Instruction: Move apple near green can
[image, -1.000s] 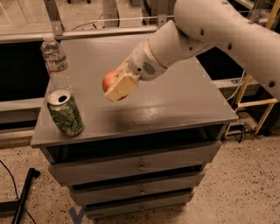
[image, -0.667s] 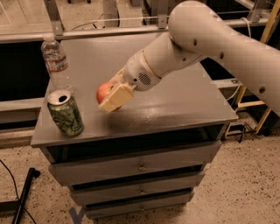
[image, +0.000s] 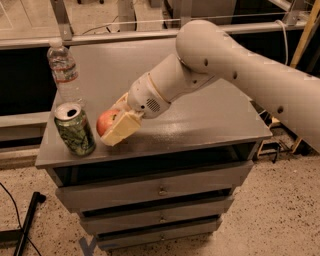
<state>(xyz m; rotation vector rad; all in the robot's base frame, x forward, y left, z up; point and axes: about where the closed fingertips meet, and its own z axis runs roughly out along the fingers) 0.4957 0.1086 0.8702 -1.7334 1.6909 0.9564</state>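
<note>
The green can (image: 75, 129) stands upright near the front left corner of the grey cabinet top (image: 210, 120), its silver top open. The red apple (image: 107, 122) with yellowish patches is just right of the can, low over or on the surface; I cannot tell if it touches the top. My gripper (image: 118, 126) is opening around the apple, with a cream finger (image: 121, 130) across its front and the other finger behind it. The white arm reaches in from the upper right.
A clear plastic water bottle (image: 62, 67) stands behind the can at the left edge. The cabinet has drawers (image: 160, 190) below the front edge. A metal rail (image: 100, 37) runs behind the cabinet. A black pole (image: 27, 220) lies on the floor at lower left.
My gripper has carried the apple down and to the left, from above the middle of the top to a spot close beside the green can. Can and bottle have not moved.
</note>
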